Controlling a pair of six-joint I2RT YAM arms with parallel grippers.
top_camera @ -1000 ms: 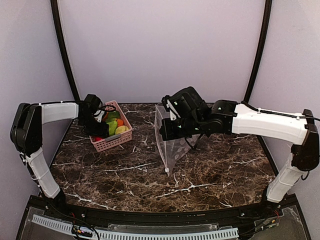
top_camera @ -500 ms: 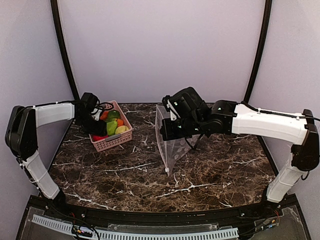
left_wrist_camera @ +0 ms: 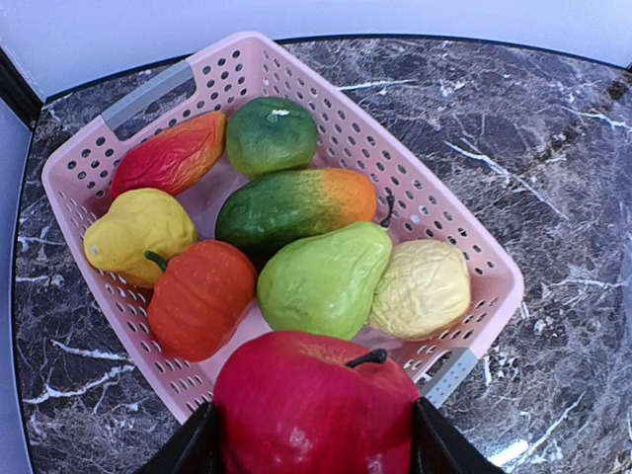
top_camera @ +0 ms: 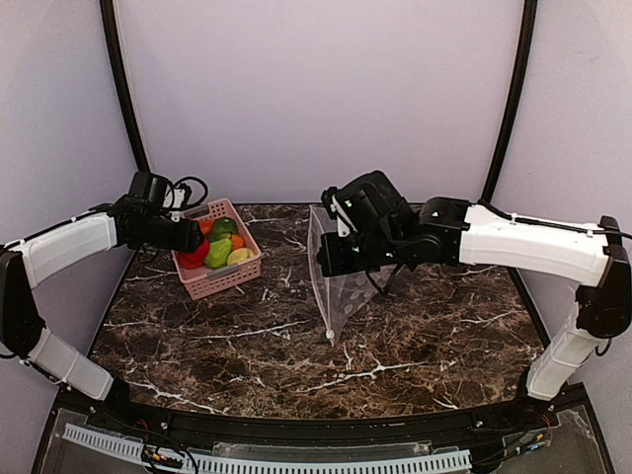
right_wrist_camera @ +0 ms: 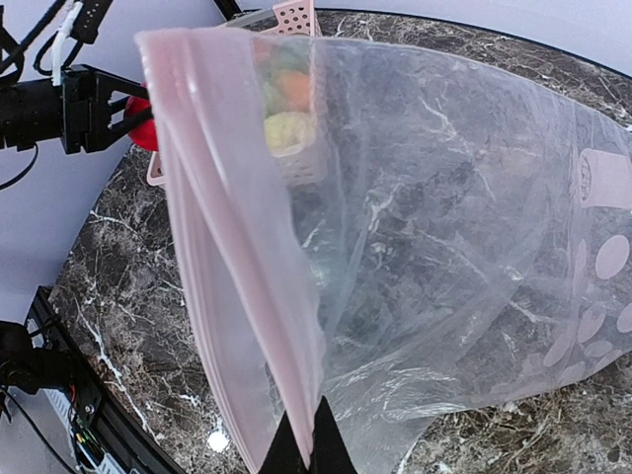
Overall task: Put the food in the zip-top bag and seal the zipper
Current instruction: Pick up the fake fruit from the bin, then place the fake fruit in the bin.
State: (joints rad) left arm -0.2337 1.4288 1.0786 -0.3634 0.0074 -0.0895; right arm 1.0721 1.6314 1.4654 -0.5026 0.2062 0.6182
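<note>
My left gripper (top_camera: pixel 188 247) is shut on a red apple (left_wrist_camera: pixel 316 405) and holds it above the near end of the pink basket (left_wrist_camera: pixel 74 158). The apple shows in the top view (top_camera: pixel 194 257) too. Several more toy fruits lie in the basket, among them a green pear (left_wrist_camera: pixel 326 279) and an orange pumpkin (left_wrist_camera: pixel 200 296). My right gripper (right_wrist_camera: pixel 306 449) is shut on the pink zipper strip (right_wrist_camera: pixel 232 247) of the zip-top bag (right_wrist_camera: pixel 454 257) and holds the bag up in the middle of the table (top_camera: pixel 336 276). The bag holds no food.
The dark marble table (top_camera: pixel 395 336) is walled by pale panels at the back and sides. The pink basket (top_camera: pixel 232 276) stands at the back left. Black frame posts (top_camera: pixel 123 89) rise at both back corners.
My left gripper has risen out of the basket and drawn back to the left with the red apple in it. The right arm and bag have not moved.
</note>
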